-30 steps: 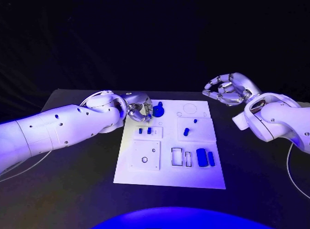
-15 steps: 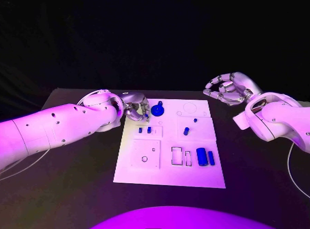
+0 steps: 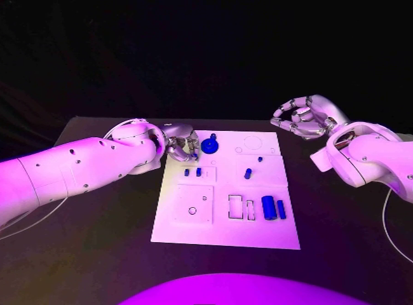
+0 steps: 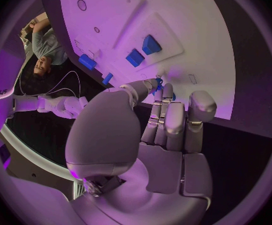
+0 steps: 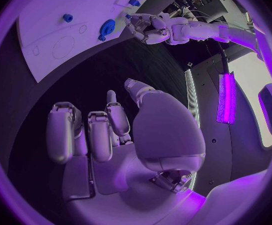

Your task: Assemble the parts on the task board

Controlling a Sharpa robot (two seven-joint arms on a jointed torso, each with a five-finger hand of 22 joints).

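Observation:
The white task board (image 3: 227, 235) lies in the middle of the table. My left hand (image 3: 181, 146) hovers at its far left corner, beside a round blue part (image 3: 209, 147). In the left wrist view the left hand (image 4: 154, 135) has its fingers curled and pinches a small blue part (image 4: 158, 81) between thumb and fingertips above the board (image 4: 173, 15). Two small blue pieces (image 3: 192, 171) stand just in front of that hand. My right hand (image 3: 303, 118) hangs raised beyond the board's far right corner, with its fingers curled in and nothing in them.
A short blue piece (image 3: 248, 173) sits mid-board, and two blue cylinders (image 3: 273, 208) lie at its right side next to rectangular slots (image 3: 237, 208). A square plate with a small hole (image 3: 194, 204) is at the near left. Black table (image 3: 96, 241) surrounds the board.

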